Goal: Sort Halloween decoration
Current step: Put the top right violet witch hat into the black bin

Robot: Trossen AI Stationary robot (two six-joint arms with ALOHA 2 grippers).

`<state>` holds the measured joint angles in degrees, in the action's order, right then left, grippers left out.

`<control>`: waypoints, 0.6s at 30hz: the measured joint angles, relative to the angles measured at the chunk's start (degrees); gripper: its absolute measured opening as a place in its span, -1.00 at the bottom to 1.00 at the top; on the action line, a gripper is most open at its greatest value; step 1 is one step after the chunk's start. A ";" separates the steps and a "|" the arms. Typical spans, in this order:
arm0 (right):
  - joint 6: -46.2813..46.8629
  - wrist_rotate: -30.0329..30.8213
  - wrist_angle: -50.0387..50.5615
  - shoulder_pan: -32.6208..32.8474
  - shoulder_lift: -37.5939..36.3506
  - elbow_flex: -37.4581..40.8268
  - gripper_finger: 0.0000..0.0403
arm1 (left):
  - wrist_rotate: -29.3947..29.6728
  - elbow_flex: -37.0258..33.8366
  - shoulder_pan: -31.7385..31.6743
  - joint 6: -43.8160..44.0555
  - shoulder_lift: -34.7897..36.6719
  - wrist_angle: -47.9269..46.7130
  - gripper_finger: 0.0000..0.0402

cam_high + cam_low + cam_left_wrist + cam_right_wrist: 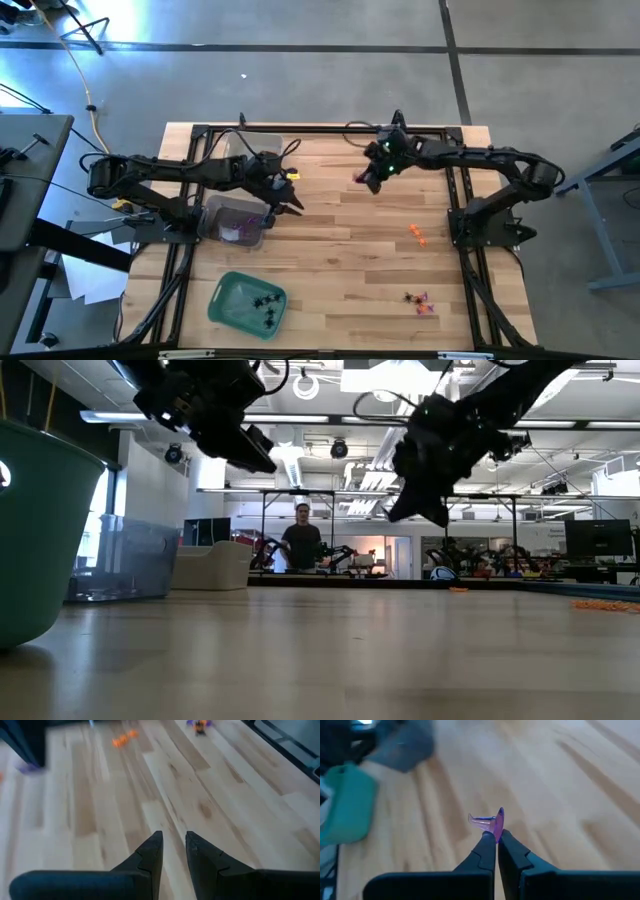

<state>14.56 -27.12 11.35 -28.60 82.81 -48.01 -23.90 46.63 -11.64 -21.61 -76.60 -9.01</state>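
The right gripper (496,836) hung above the bare wood well beyond the clear tray (236,219), its jaws pinched on a purple trinket (492,822). The left gripper (173,846) hovered just beside that tray with a narrow gap between its fingers, holding nothing. Orange trinkets (417,235) lay far across the table from the tray, and black spiders (265,303) sat in the green tray (226,297) next to it.

- I can't read any text, label, brand, number or sign from here, on the table, the trays, the arms or in the room behind.
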 joint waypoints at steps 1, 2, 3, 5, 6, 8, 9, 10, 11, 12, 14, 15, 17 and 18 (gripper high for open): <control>0.14 -0.04 -1.49 1.43 0.00 0.00 -1.00 | 0.00 0.00 0.00 -1.09 0.00 1.00 -0.65; 0.23 -0.07 -3.09 2.65 0.00 0.00 -1.00 | 0.00 0.00 0.02 -2.11 0.00 2.12 -0.65; 0.55 -0.10 -4.73 3.76 0.00 0.00 -1.00 | -0.13 0.00 0.02 -3.03 0.00 3.36 -0.65; 1.10 -0.12 -7.90 5.89 0.00 0.00 -1.00 | -1.34 0.00 0.15 -4.26 0.00 5.77 -0.65; 1.73 -0.12 -9.36 6.74 0.00 0.00 -1.00 | -1.69 0.00 0.40 -4.40 0.00 7.15 -0.65; 2.95 -0.11 -12.12 8.61 0.00 0.00 -1.00 | -2.63 0.00 1.11 -4.55 0.00 9.67 -0.65; 3.44 -0.09 -13.26 9.51 0.00 -0.02 -1.00 | -3.14 0.00 1.65 -4.83 0.00 10.72 -0.65; 3.57 -0.07 -14.21 10.48 0.00 -0.02 -1.00 | -3.78 0.00 2.12 -5.24 0.00 11.65 -0.65; 3.57 -0.04 -15.05 11.45 0.00 -0.02 -1.00 | -4.15 0.00 2.56 -5.52 0.00 12.50 -0.65; 3.59 -0.08 -15.73 12.52 0.00 -0.02 -1.00 | -4.19 0.00 3.09 -5.55 0.00 13.34 -0.65; 4.00 -0.06 -17.29 14.54 0.00 -0.02 -1.00 | -3.96 0.00 3.88 -5.62 0.00 14.95 -0.65; 4.41 0.03 -18.23 15.57 0.00 -0.02 -1.00 | -3.59 0.00 4.31 -5.66 0.00 15.68 -0.65; 4.94 0.08 -20.21 17.57 -0.02 -0.02 -1.00 | -1.94 0.00 5.32 -5.70 0.00 17.07 -0.65; 4.93 0.09 -21.22 18.62 -0.02 -0.02 -1.00 | -0.82 0.00 5.84 -5.72 0.00 17.53 -0.65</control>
<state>19.49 -27.03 -9.87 -9.98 82.78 -48.03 -24.72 46.63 -5.79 -27.33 -76.60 8.52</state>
